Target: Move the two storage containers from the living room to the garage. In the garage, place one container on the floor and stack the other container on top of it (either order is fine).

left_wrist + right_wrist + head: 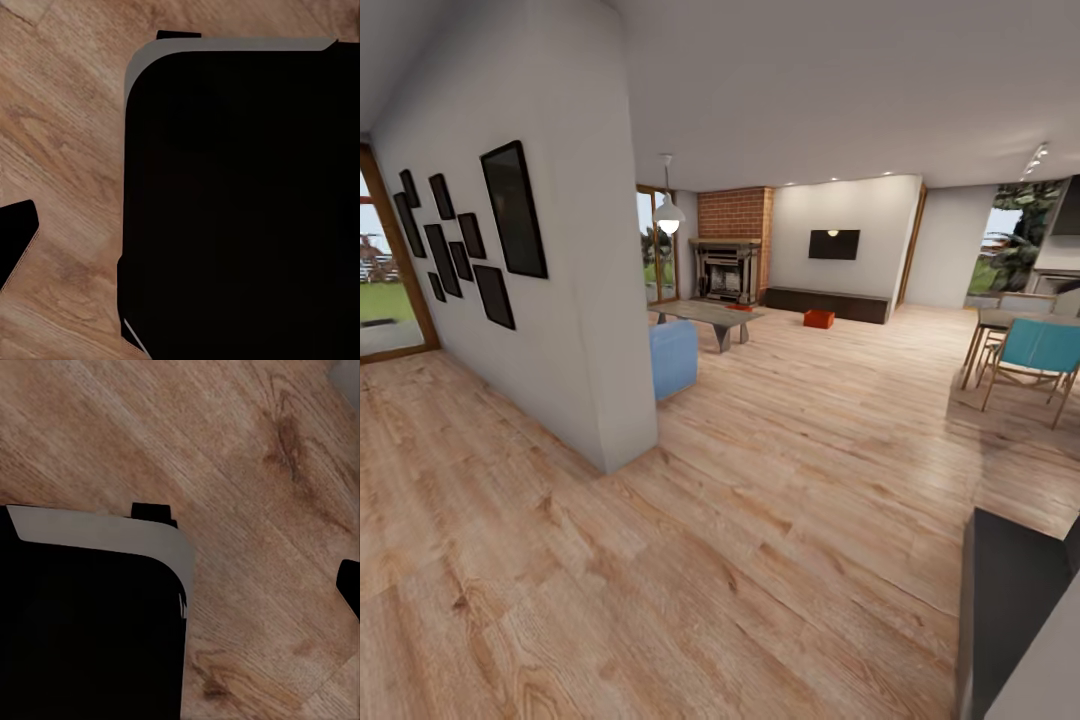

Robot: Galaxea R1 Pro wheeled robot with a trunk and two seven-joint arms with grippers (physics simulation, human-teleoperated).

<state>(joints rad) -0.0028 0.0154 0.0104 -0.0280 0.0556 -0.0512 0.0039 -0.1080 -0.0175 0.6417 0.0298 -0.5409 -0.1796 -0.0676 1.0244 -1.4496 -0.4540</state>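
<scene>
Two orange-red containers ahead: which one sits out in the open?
The storage container on the wood floor before the dark low cabinet; the other container peeks out behind the coffee table.

Legible text, labels, brands, numbers, signs: none recorded. The black picture frames (513, 210) on the white wall show blank dark faces, no lettering. The wall TV (833, 244) screen is dark and carries no readable mark. The orange-red storage container (819, 319) on the wood floor is too small to show any label. Both wrist views: wood planks and black robot body, unmarked.
</scene>
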